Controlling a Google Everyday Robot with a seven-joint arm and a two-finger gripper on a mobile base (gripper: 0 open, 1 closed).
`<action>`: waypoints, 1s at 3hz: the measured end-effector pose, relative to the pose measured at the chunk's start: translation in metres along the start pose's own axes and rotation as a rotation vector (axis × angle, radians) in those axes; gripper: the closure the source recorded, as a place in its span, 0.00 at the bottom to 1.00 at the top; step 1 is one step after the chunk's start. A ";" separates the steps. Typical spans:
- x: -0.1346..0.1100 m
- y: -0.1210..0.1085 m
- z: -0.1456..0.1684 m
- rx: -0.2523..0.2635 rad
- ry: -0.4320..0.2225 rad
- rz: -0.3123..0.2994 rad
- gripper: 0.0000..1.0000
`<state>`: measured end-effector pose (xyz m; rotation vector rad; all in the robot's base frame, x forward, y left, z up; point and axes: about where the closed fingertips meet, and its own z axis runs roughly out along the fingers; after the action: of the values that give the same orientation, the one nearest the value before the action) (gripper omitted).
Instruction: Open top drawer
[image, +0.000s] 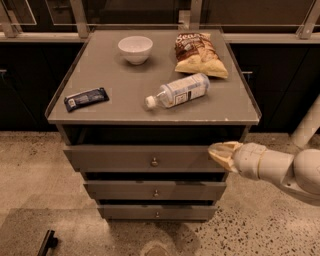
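The top drawer (112, 159) is the widest of three grey-taupe fronts under the table top, with a small round metal knob (154, 162) at its centre. Its front stands slightly out from the frame, with a dark gap above it. My gripper (219, 152), tan-tipped on a white arm, comes in from the right. It is level with the top drawer front, at its right end, well to the right of the knob and holding nothing.
On the table top (115, 75) lie a white bowl (135, 49), a chip bag (200, 54), a toppled plastic bottle (177, 91) and a dark snack bar (86, 98). Two shallower drawers (156, 191) sit below. Speckled floor (30, 170) lies around the cabinet.
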<state>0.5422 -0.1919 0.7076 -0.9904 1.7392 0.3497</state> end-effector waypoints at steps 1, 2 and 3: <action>-0.001 -0.028 0.016 0.047 -0.024 -0.002 1.00; 0.006 -0.065 0.060 0.073 0.008 0.024 1.00; 0.006 -0.063 0.060 0.073 0.008 0.024 1.00</action>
<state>0.6275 -0.1944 0.6926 -0.9200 1.7603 0.2958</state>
